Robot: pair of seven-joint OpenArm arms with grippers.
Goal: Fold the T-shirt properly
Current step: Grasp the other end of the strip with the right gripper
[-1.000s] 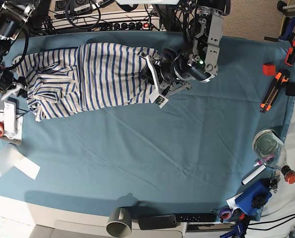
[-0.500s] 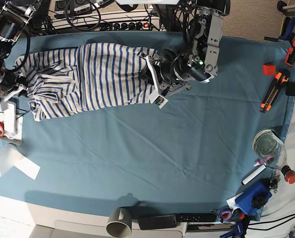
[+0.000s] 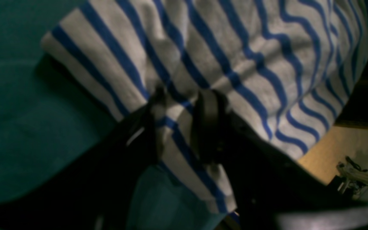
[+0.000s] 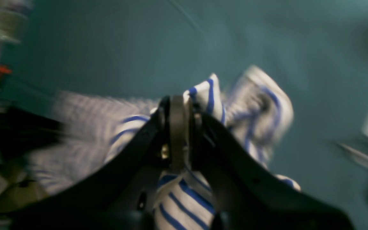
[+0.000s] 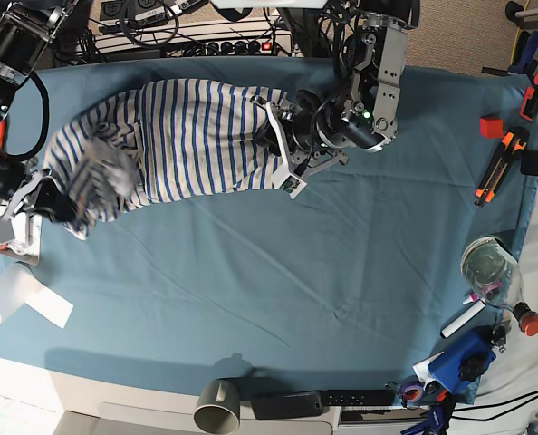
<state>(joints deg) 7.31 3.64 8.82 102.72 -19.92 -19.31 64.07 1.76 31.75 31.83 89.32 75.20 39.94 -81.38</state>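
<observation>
- T-shirt (image 5: 183, 136): large soft short-sleeved cloth garment, white with thin blue stripes. Lies lengthwise along the far side of the bench, partly bunched, with one end raised off the surface at the base view's left.
- Bench (image 5: 278, 299): flat top under a plain teal cloth; bears the shirt, with loose tools at its edges well apart from the shirt.
- Left gripper (image 3: 179, 124): dark two-fingered unit at the shirt's end on the base view's right. Jaws stand at a narrow gap with a flap of striped cloth pinched between them, as the wrist view shows. Judged purpose: to pin or carry this end while the other is moved.
- Right gripper (image 4: 177, 134): dark two-fingered unit at the opposite end, base view's left. Jaws are pressed together on a gathered bunch of striped cloth, which stands up above the fingertips. The wrist view is blurred, so the exact part of the shirt held cannot be told.
- Step in hand, judged: both ends are gripped, so the shirt can be lifted, stretched flat or doubled over. The fold itself is not yet made.
- Risk, judged: the bunched grip may take several layers and leave creases.
</observation>
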